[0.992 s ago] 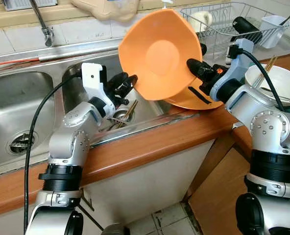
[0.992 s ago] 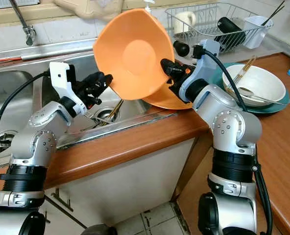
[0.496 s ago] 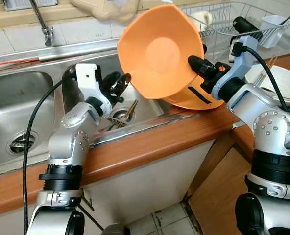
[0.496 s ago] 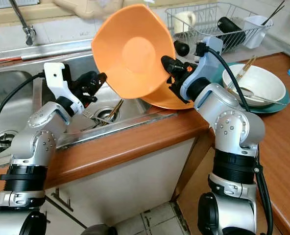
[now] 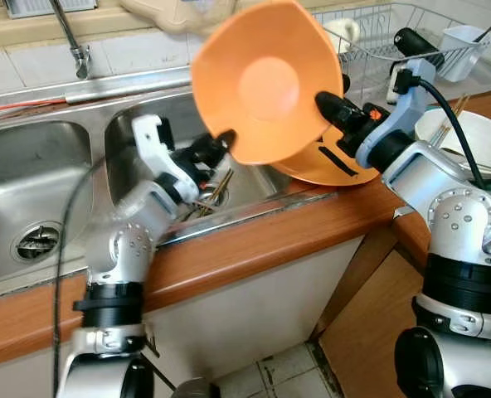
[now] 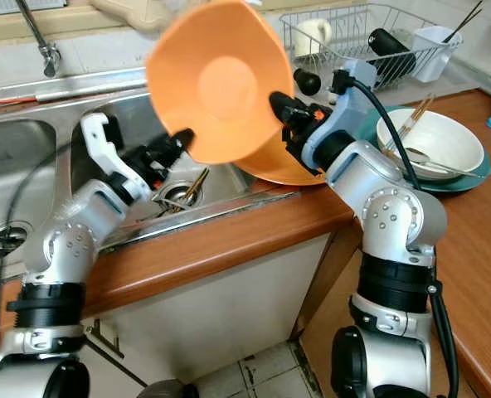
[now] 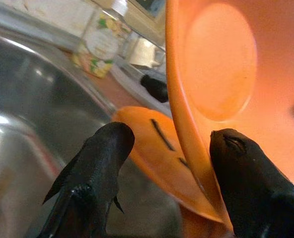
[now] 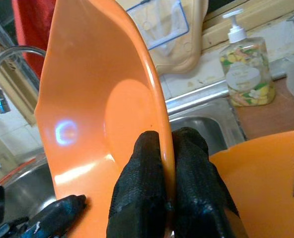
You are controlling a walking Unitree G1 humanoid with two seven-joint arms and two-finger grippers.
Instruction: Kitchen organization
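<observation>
Since a second ago our left gripper (image 5: 219,141) has turned a little beside the lower edge of the orange bowl (image 5: 262,81), and the bowl itself has tipped a little further over toward the sink (image 5: 38,166). Our right gripper (image 8: 163,173) stays clamped on the bowl's rim, one finger inside and one outside, holding it up on edge above the right-hand basin. In the left wrist view the left fingers (image 7: 246,183) stand apart, with the rim running between them and touching the inner one, not yet squeezed. We judge this to be the start of a hand-over or a two-handed steadying, so the bowl can be carried on to the dish rack (image 5: 395,41) or set down. The bowl is plain orange plastic, shallow, with a flat round bottom and a slightly wavy rim, and it looks clean and dry. A second orange dish (image 5: 333,166) lies on the counter edge just below it, and chopsticks (image 5: 216,189) rest in the basin near the drain.
</observation>
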